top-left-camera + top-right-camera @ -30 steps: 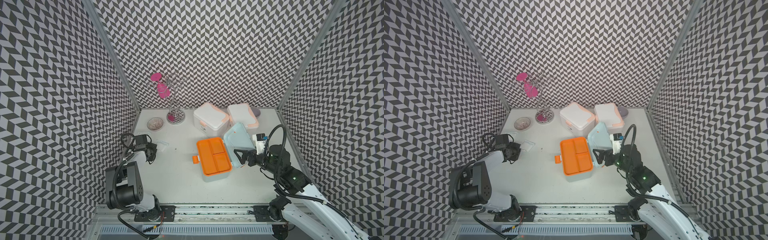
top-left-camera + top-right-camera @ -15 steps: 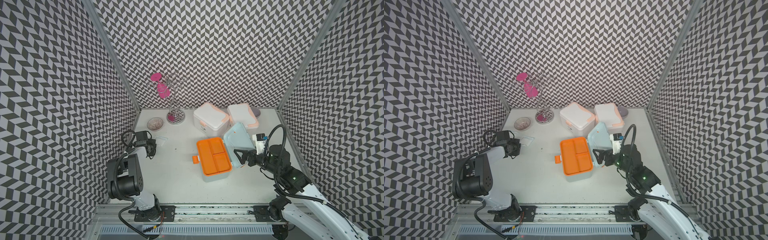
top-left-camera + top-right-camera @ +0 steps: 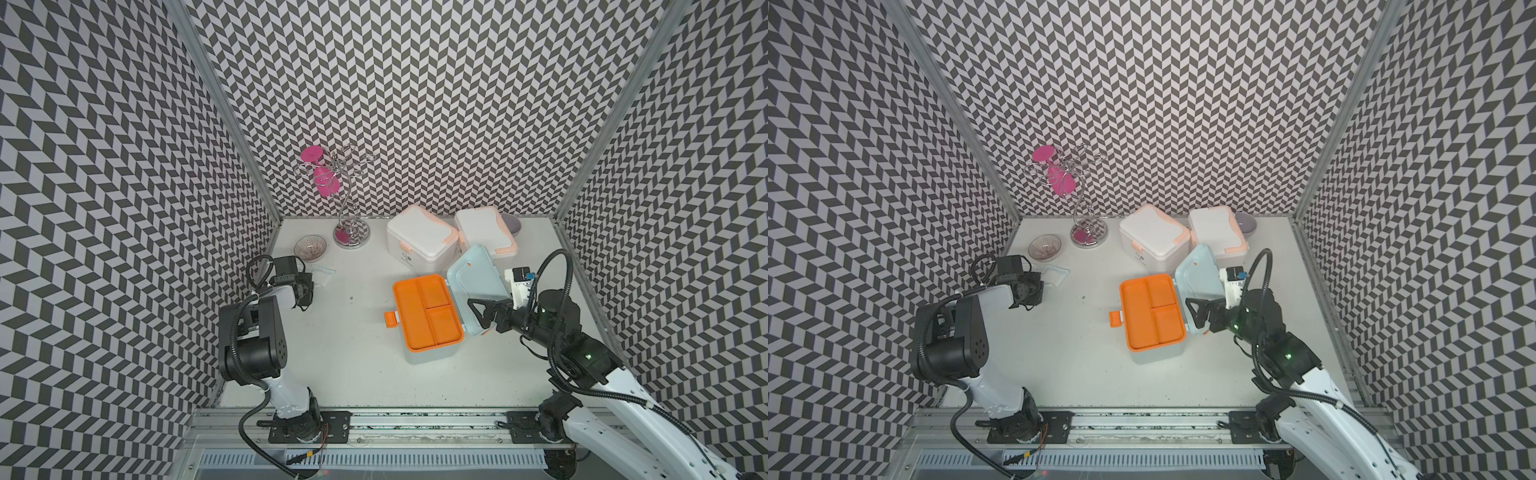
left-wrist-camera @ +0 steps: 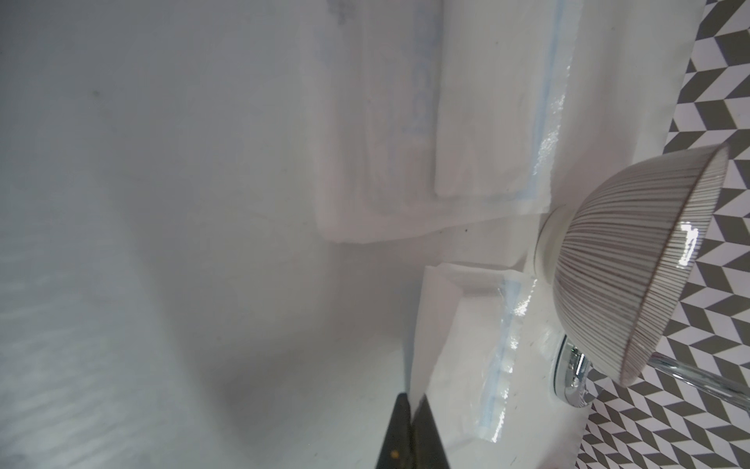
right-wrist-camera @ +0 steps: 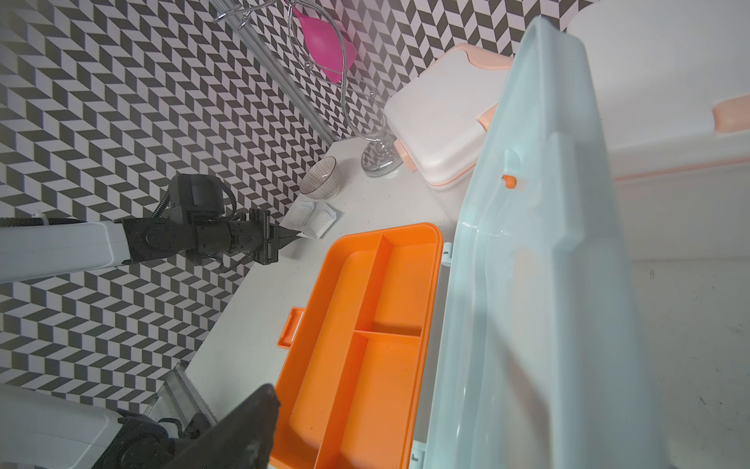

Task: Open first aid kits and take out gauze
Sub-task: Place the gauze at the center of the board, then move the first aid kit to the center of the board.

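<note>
The pale blue first aid kit stands open at mid-table, its lid (image 3: 478, 270) upright and its orange tray (image 3: 428, 316) empty. My right gripper (image 3: 482, 316) is open at the lid's near edge. One finger (image 5: 247, 430) is on the tray side; the other is hidden behind the lid. Two white kits (image 3: 417, 237) (image 3: 484, 228) sit closed at the back. At the back left my left gripper (image 4: 412, 406) is shut on the corner of a gauze pad (image 4: 466, 345). A second gauze pad (image 4: 446, 122) lies flat just beyond it.
A ribbed bowl (image 3: 310, 248) stands right behind the gauze pads, close to the left wall. A wire stand (image 3: 349, 232) holding a pink glass is beside it. A grey bowl (image 3: 512, 224) sits behind the white kits.
My left gripper has carried the gauze pad a little farther back, toward the ribbed bowl. The right arm and the blue lid have not moved.
</note>
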Controlling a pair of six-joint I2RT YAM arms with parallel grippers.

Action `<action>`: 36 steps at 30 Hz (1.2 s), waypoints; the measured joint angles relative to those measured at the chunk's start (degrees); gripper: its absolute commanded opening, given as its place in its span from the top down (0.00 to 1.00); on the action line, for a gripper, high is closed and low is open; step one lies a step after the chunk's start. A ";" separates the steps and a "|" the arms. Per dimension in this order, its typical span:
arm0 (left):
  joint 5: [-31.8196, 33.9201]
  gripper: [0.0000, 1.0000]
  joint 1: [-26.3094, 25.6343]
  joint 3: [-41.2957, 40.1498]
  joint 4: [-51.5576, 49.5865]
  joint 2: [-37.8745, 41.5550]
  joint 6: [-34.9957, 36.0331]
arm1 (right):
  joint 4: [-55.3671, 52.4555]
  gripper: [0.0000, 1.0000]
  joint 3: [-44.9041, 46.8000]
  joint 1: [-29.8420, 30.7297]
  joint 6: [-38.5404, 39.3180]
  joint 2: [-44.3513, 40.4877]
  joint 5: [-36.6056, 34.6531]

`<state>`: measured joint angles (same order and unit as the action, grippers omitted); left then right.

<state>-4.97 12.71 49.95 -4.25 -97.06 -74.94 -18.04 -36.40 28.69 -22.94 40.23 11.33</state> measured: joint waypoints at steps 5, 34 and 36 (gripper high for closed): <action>1.14 0.51 -0.07 0.13 -1.38 0.31 0.11 | 0.04 0.00 0.00 -0.02 0.00 0.17 0.00; 19.10 0.29 -54.23 14.73 -23.39 22.23 20.15 | -4.26 0.16 -0.02 -0.11 -1.18 -1.60 6.21; 19.65 0.31 -56.48 15.63 -24.22 19.76 21.51 | -5.18 0.16 -0.02 -0.11 -1.55 -3.08 7.74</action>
<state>14.68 -43.77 65.58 -28.47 -77.30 -53.43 -23.22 -36.42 28.58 -24.49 37.15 19.07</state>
